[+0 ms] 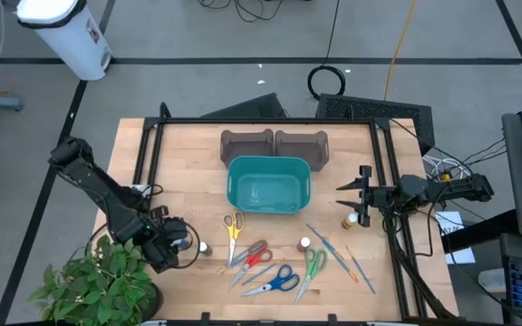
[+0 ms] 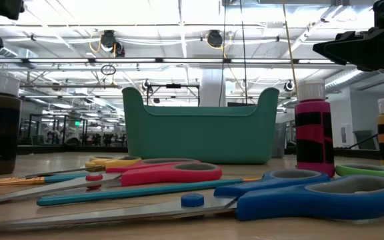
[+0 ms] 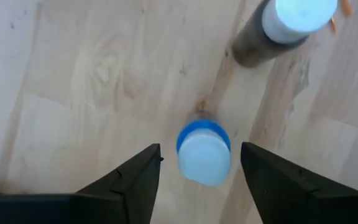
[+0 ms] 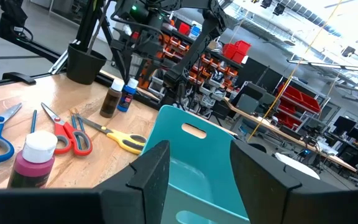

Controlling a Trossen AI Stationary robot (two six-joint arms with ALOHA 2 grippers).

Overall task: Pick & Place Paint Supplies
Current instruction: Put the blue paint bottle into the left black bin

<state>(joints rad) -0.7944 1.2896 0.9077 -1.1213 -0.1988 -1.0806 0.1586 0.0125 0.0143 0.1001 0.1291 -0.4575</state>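
The job has hardly begun. Near the bench's front left corner, the left gripper (image 3: 199, 180) hangs over a blue bottle (image 3: 203, 152), fingers apart, holding nothing. A brown bottle (image 3: 277, 28) stands just beside. The teal bin (image 1: 268, 186) in the middle looks empty. Brushes (image 1: 343, 254) lie toward the front right. The right gripper (image 1: 352, 195) waits open by the right edge.

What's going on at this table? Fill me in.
Two robot arms are sorting paint supplies into a teal bin. The left claw hangs open over a small blue bottle that stands between its fingers, not gripped yet, with a brown bottle close by. The right claw waits open at the bin's right side, holding nothing. Scissors, brushes and a magenta bottle lie on the table.
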